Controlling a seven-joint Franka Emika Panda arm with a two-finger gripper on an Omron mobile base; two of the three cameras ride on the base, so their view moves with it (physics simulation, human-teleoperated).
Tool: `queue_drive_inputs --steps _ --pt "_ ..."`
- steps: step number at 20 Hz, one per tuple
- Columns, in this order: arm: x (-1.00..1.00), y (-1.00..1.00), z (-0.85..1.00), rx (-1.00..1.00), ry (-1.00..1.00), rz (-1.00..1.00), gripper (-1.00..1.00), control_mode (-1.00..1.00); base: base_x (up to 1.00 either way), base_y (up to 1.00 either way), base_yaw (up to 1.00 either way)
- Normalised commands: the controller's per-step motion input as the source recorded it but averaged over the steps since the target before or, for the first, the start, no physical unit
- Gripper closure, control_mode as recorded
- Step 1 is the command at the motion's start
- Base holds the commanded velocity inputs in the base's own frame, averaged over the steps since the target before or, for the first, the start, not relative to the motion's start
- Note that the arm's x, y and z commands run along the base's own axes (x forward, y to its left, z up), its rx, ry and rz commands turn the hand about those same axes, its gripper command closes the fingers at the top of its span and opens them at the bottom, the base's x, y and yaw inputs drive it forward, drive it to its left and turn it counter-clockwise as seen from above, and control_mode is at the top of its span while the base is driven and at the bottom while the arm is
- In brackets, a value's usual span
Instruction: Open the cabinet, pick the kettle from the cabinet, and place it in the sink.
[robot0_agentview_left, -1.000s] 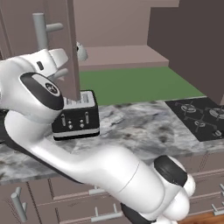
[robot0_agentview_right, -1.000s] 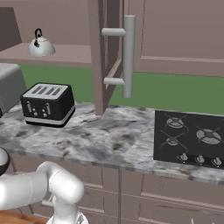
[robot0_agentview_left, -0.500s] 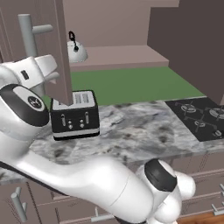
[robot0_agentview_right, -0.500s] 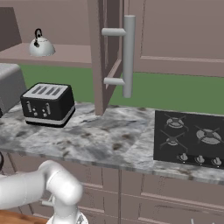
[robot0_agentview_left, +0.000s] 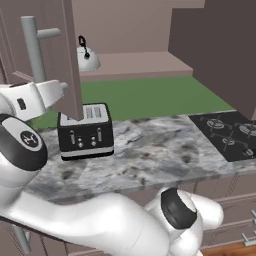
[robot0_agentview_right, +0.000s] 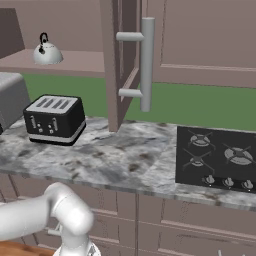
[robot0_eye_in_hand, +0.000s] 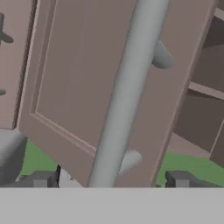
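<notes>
The cabinet door (robot0_agentview_left: 60, 55) stands swung open, and its long grey handle (robot0_eye_in_hand: 127, 92) runs up between my fingertips (robot0_eye_in_hand: 43, 179). My gripper (robot0_eye_in_hand: 113, 180) is open, one jaw on each side of the bar and neither touching it. The arm's white wrist (robot0_agentview_left: 37, 97) sits low beside the door's edge. On the cabinet shelf stands the kettle (robot0_agentview_left: 87, 57), white-silver with a black arched handle; the right base view has the kettle (robot0_agentview_right: 46, 52) at the upper left, beyond the door (robot0_agentview_right: 117, 65). The sink is out of view.
A black toaster (robot0_agentview_left: 85, 131) stands on the marbled counter (robot0_agentview_left: 160, 155) below the shelf. A black stove top (robot0_agentview_right: 217, 157) lies at the right. The other cabinet door (robot0_agentview_right: 200, 40) stands open too. Drawers line the counter front.
The jaws have spread off the handle. In the left base view the door has swung further left, uncovering the kettle, and the hand has sunk lower beside it.
</notes>
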Motion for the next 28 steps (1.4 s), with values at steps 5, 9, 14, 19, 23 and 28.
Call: queue_drive_inputs --steps 5,9,14,19,23,28 --pt "-0.32 -0.29 -0.02 0.24 0.0 0.02 -1.0 -1.0 0.0 0.0 0.0" --pt "-0.2 -0.43 0.0 0.24 0.0 0.09 -1.0 -1.0 0.0 0.0 0.0" --pt "-0.17 -0.49 0.0 0.24 0.0 0.15 -1.0 -1.0 0.0 0.0 0.0" --pt "-0.27 -0.52 0.03 0.23 0.0 0.2 -1.0 -1.0 0.0 0.0 0.0" --pt "-0.27 -0.52 0.07 0.14 0.0 0.22 -1.0 -1.0 0.0 0.0 0.0" --pt "-0.26 -0.52 0.07 0.13 0.0 0.22 -1.0 -1.0 0.0 0.0 0.0"
